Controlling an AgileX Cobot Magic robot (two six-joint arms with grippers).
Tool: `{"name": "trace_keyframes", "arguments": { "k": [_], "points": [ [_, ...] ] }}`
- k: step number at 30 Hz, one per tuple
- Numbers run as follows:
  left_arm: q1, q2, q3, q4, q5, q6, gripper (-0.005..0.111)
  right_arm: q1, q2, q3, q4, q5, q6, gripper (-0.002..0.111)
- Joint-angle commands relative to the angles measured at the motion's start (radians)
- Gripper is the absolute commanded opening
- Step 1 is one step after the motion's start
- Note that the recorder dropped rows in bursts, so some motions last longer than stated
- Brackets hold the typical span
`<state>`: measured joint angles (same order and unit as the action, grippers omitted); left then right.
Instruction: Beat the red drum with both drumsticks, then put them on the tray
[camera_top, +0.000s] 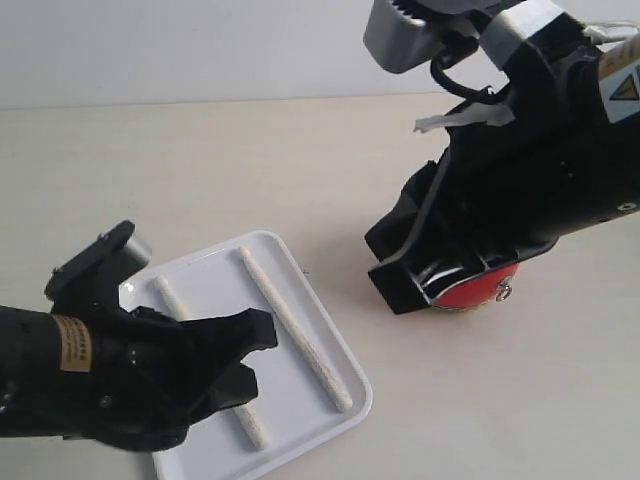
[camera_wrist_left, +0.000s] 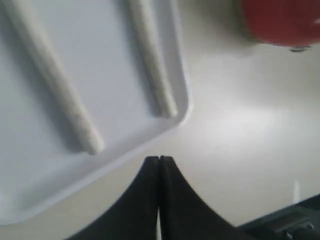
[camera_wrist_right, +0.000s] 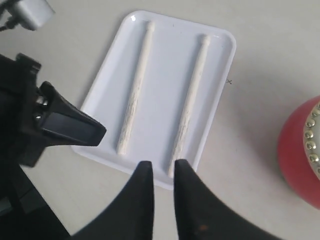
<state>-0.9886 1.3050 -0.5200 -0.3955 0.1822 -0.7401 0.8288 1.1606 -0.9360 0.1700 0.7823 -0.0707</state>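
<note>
On the tray (camera_wrist_right: 167, 85), both drumsticks (camera_wrist_right: 136, 87) lie inside its rim.

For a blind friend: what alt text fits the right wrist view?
Two pale drumsticks lie side by side in a white tray on a beige table. A red drum stands beside the tray, and the right gripper, slightly open and empty, hangs near the tray.

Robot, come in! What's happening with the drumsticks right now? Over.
Left gripper shut, empty. Right gripper slightly open, empty. Both drumsticks lying side by side in the tray, not touching. Red drum beside the tray, nothing blocking.
</note>
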Motion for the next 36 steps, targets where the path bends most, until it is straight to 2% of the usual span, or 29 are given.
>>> {"name": "trace_keyframes", "arguments": {
  "k": [1,6,9,15,19,23,36],
  "points": [
    [-0.082,-0.127,-0.003,0.227,-0.063,0.003,0.0,-0.003,-0.049,0.007,0.01,-0.015,-0.014,0.0],
    [-0.175,-0.198,-0.003,0.335,-0.154,0.003,0.0,-0.003,-0.209,0.104,0.01,-0.138,-0.005,0.0],
    [-0.198,-0.213,-0.003,0.379,-0.228,0.062,0.0,-0.003,-0.306,0.208,0.01,-0.204,0.018,0.0],
    [-0.196,-0.211,-0.003,0.386,-0.325,0.305,0.0,-0.003,-0.414,0.384,0.01,-0.299,0.021,0.0],
    [-0.196,-0.211,-0.003,0.386,-0.341,0.41,0.0,-0.003,-0.42,0.423,0.047,-0.279,0.051,0.0],
    [-0.196,-0.211,-0.003,0.386,-0.339,0.417,0.0,-0.003,-0.42,0.423,0.123,-0.259,0.058,0.0],
    [-0.196,-0.211,-0.003,0.386,-0.339,0.417,0.0,-0.003,-0.42,0.423,0.127,-0.259,0.058,0.0]
  ]
}}
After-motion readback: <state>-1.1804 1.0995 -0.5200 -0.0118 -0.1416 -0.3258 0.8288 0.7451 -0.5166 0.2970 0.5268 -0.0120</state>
